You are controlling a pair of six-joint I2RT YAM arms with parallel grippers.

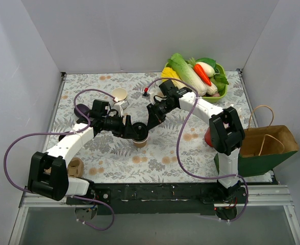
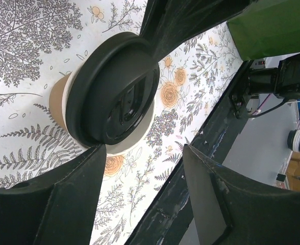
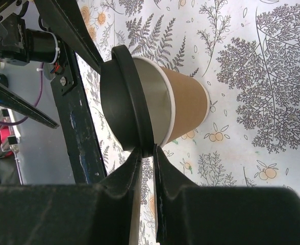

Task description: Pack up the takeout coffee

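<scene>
Takeout coffee (image 1: pixel 140 141): it stands upright on the fern-printed table (image 1: pixel 160 166), well to the left of the paper bag (image 1: pixel 270 140), with a gripper on either side.

Lid (image 2: pixel 117 97): it is laid on the cup's mouth but tilted. In the right wrist view a strip of the cup's inside shows between the white rim and the lid, so the lid is judged not yet pressed home.

Right gripper (image 3: pixel 147 166): it is placed on the bag's side of the cup. Its fingers are drawn almost together, with the lid's edge pinched between them. So thin a hold is judged to be for steering the lid, not for lifting the cup.

Left gripper (image 2: pixel 144 153): it is placed on the side of the cup away from the bag. Its fingers are spread wide with nothing between them, and one fingertip (image 2: pixel 89 163) appears to rest against the lid's rim. This is judged to act as a stop, so that the light cup is not shoved along.

Step in hand: the capping of the cup, judged from the skewed lid. Packing is not yet begun.

Paper bag: it is set at the table's right edge, apparently with its mouth open. Its contents cannot be told.

Risk: the cup could be tipped if the lid is pressed at one edge only.
</scene>
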